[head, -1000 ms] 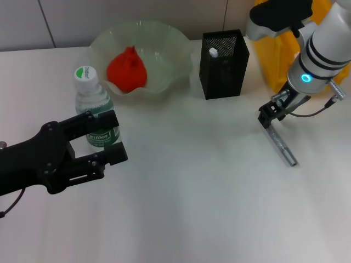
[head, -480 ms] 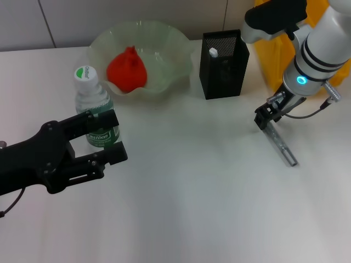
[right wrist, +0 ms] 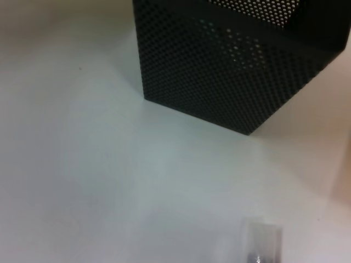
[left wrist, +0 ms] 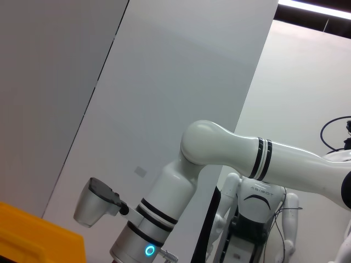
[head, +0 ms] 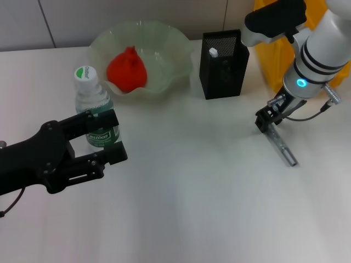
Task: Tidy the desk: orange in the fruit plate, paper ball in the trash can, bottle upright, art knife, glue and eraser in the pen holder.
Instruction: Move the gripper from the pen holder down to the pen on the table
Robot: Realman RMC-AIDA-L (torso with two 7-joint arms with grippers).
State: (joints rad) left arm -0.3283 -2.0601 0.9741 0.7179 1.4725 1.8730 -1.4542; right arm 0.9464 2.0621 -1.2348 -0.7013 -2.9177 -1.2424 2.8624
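Fingers of the right gripper (head: 267, 119) are sitting low over the upper end of the art knife (head: 280, 144), a grey metal stick lying flat on the counter (head: 192, 186); whether they are pinching it or only close around it cannot be told. That gripper is hanging between the pen holder (head: 222, 64) and the yellow trash can (head: 285, 55), nearer the counter's right side. In the right wrist view, the pen holder's (right wrist: 230, 60) mesh wall is filling the frame above bare white surface, with a pale blurred end of the knife (right wrist: 262, 241) showing at the edge.

On the left, the left gripper (head: 109, 138) is hovering with its fingers parted, just in front of the bottle (head: 94, 112), which is standing upright. The orange (head: 127, 69) is resting inside the fruit plate (head: 175, 41). A small white-tipped item is poking up inside the pen holder.
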